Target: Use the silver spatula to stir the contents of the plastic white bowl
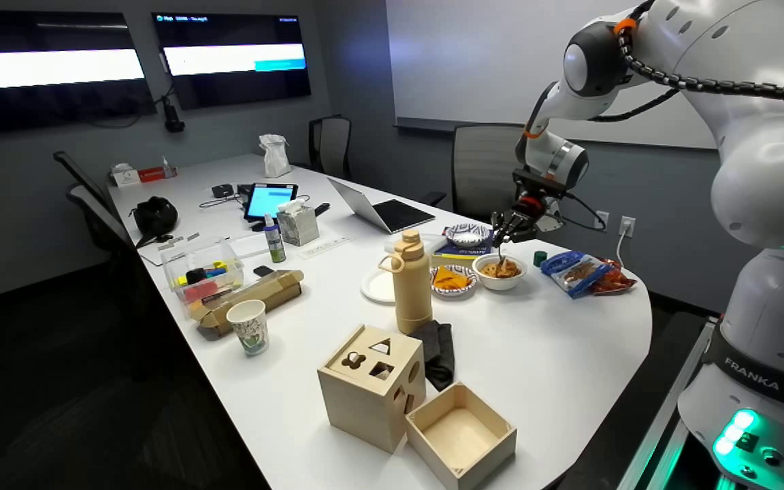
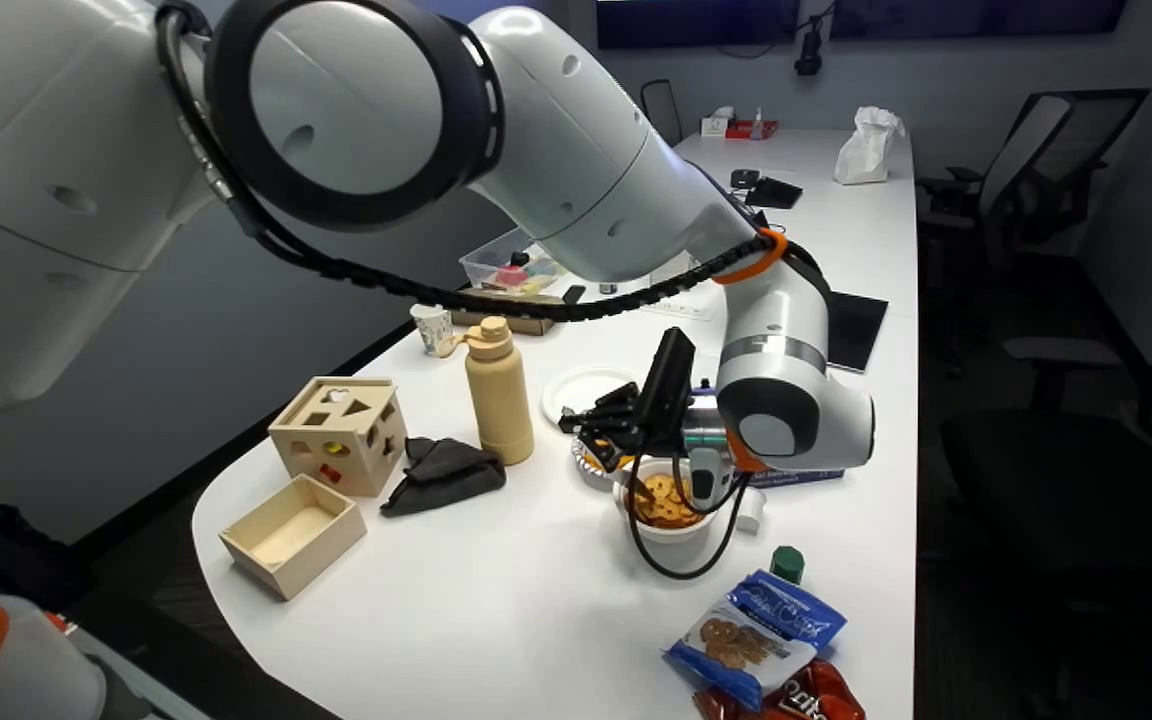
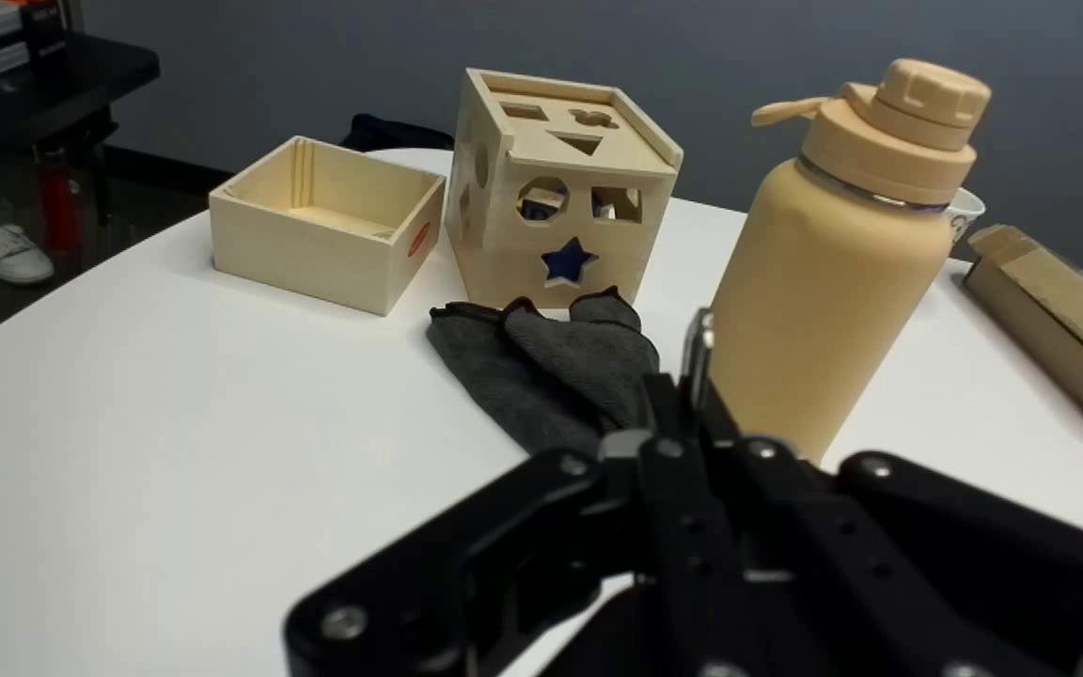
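The black gripper [image 3: 687, 402] pinches the slim silver metal spatula [image 3: 698, 353], its lower end among brownish-orange snacks [image 2: 668, 503] in the round white plastic bowl [image 1: 499, 285]. A hard sideways sweep could tip the bowl or twist the spatula loose.

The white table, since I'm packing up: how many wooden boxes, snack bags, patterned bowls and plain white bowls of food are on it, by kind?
Wooden boxes: 2, holed cube and open box
Snack bags: 2, blue bag and red bag
Patterned bowls: 2, bowl of orange food and other patterned bowl
Plain white bowl: 1
Total: 7
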Controlling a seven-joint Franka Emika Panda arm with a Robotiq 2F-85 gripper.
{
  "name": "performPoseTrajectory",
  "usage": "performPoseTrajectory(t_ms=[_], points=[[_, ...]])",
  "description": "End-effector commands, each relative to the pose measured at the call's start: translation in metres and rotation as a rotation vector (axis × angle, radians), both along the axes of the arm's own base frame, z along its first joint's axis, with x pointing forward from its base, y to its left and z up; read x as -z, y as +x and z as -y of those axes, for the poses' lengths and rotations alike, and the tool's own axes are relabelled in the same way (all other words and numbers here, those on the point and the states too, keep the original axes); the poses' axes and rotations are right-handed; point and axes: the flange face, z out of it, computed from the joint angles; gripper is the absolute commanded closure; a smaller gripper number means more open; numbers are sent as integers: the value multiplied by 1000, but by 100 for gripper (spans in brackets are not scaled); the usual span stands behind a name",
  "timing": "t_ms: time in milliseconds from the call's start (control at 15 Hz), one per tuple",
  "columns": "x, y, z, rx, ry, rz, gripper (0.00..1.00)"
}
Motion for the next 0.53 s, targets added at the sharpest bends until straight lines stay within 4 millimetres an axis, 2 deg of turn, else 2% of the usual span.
performPoseTrajectory(t_ms=[0,267,467], points=[[-5,-3,6,19,1,-79,99],[-8,-2,13,72,-53,-144,99],[-7,4,14,93,-94,-126,99]])
